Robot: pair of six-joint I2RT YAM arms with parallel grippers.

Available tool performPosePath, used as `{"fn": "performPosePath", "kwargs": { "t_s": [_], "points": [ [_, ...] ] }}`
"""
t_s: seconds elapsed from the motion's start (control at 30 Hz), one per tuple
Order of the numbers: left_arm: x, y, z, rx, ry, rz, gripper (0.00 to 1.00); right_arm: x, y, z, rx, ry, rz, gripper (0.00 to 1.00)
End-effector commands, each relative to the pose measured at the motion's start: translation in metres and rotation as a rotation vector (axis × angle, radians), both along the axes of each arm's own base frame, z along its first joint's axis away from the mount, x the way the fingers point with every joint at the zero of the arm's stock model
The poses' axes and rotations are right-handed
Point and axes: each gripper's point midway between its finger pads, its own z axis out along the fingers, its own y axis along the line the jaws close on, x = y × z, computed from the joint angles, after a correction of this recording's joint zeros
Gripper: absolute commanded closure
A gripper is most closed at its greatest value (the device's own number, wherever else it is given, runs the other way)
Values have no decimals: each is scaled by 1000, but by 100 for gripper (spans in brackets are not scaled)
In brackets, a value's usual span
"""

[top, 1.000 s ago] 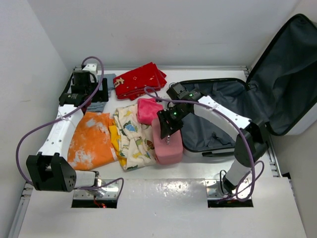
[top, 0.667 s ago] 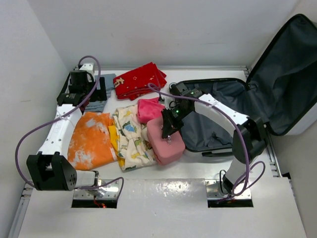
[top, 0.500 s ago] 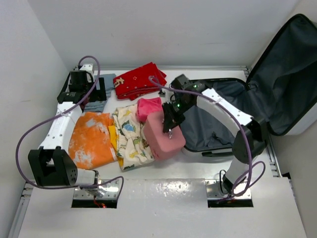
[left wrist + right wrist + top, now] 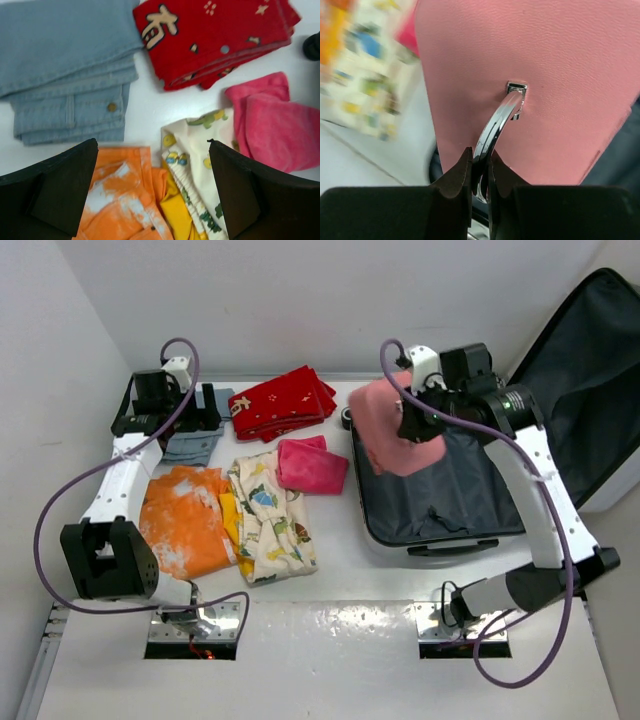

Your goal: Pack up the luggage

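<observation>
Pink box [image 4: 385, 440], red printed cloth [image 4: 283, 400] — luggage [image 4: 450, 495] lined dark grey.

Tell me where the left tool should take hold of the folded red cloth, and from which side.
Probably its near edge, where the red cloth shows stacked folded layers facing the pink towel. Come down from above with the open left tool straddling that edge, so all layers are pinched together.

I look down on a white table [image 4: 340, 580] closed in by plain white walls [image 4: 300, 300], all evenly and softly lit.
</observation>
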Motion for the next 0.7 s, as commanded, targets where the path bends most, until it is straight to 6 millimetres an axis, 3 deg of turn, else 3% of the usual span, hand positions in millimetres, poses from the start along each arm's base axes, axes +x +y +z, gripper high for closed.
{"fn": "performPosePath", "kwargs": {
  "t_s": [0.0, 0.03, 0.07, 0.1, 0.13, 0.17, 0.27, 0.4, 0.57, 0.6, 0.63, 0.67],
  "points": [
    [24, -8, 26, -27, -88, -67, 4, 24, -56, -10, -270, -171, -17, 100],
    [27, -8, 26, -28, -86, -67, 4, 27, -56, -8, -282, -191, -2, 100],
    [30, -8, 24, -28, -86, -67, 4, 31, -76, -16, -332, -185, -46, 100],
    [33, -8, 26, -35, -89, -63, 4, 38, -84, -21, -381, -211, -25, 100],
    [35, -10, 29, -40, -96, -73, 4, 48, -95, -17, -397, -254, -55, 100],
    [37, -9, 23, -42, -83, -73, 4, 49, -110, -34, -447, -226, -76, 100],
    [41, -11, 30, -53, -95, -77, 4, 79, -145, -21, -566, -343, -163, 100],
    [46, -9, 22, -49, -84, -69, 4, 93, -195, -29, -729, -356, -296, 100],
    [50, -6, 17, -42, -73, -53, 5, 108, -230, -23, -880, -423, -380, 100],
    [51, -5, 21, -40, -82, -53, 5, 114, -237, -9, -904, -481, -446, 100],
    [53, -3, 16, -36, -69, -42, 5, 113, -238, -25, -962, -450, -423, 100],
    [53, -3, 16, -36, -69, -42, 5, 112, -240, -27, -1021, -449, -412, 100]
  ]
}}
